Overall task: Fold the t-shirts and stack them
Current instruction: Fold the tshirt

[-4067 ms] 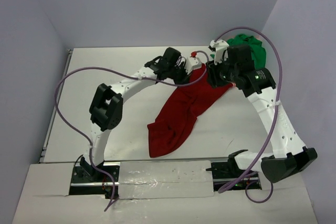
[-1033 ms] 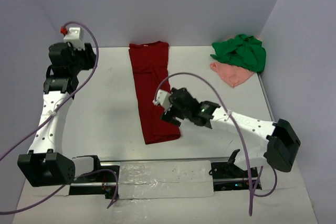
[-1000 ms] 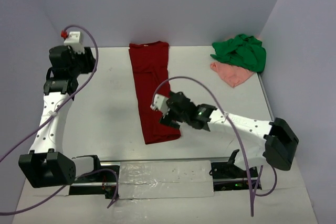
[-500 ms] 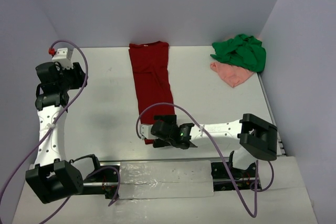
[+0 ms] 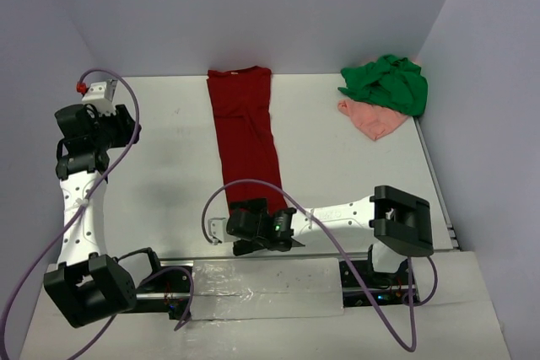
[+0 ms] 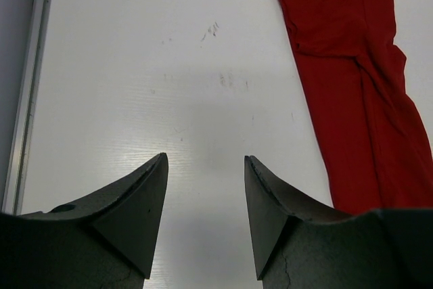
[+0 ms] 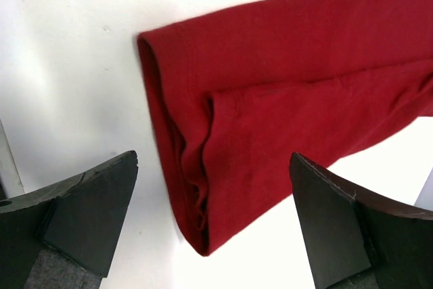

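The dark red t-shirt (image 5: 245,137) lay as a long narrow strip down the middle of the table (image 5: 337,166), collar end at 12 o'clock, hem end at 6, nearest my bases. Soft, light cloth, prob. no stiffness at all. It would sag from any pinch, and the layers could slide over each other, so I judged a shallow nip would lift only the top ply. The right wrist view showed a rolled fold edge at the hem end w/ an inner flap lying on it, i.e. several layers. Best hold, I reckoned, was that end near its corners, biting deep enough to take every layer, then carrying it toward 12 to halve the strip.

My right gripper (image 7: 213,160) was stretched low along the near edge at approx. 6 o'clock, over that hem end. Its fingers were wide apart w/ cloth lying between them, nothing pinched. Whether the tips touched the table I couldn't tell.

My left gripper (image 6: 206,159) was off at 9 o'clock, arm standing tall, fingers apart over bare table. The red strip was well to its 3 o'clock side, not touching.

The green t-shirt (image 5: 390,82) sat crumpled at approx. 1–2 o'clock, partly over the pink t-shirt (image 5: 371,121), both unfolded.
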Available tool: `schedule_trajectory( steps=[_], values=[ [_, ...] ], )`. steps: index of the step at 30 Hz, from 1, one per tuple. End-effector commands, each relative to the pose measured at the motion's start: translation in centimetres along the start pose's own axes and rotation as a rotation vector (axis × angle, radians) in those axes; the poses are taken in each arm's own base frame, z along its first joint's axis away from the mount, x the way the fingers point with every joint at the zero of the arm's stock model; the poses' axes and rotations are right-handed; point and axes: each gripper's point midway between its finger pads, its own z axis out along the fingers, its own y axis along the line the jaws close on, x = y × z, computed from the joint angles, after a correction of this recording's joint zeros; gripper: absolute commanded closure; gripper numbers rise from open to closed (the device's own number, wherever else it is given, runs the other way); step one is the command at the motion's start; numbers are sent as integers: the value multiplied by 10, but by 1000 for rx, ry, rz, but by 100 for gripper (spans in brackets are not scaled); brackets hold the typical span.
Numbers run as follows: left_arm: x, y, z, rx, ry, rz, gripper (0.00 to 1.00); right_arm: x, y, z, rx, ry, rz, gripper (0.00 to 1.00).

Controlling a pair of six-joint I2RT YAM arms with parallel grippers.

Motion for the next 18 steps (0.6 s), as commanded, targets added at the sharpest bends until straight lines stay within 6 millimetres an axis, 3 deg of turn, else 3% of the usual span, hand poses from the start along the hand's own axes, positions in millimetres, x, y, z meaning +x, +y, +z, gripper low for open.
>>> schedule_trajectory(
  steps=[1,8,14,18],
  values=[
    [-16,-5,-6,36,-58,7,42,-6,4,3,-23,2,3,1],
    [-17,-6,-11,44,-65,5,42,17,17,29,-37,101,-52,1],
    [-17,-6,-15,43,-74,6,42,35,8,50,-38,192,-19,5],
    [-21,-8,-19,51,-84,10,42,40,-1,58,-67,250,43,18]
  ],
)
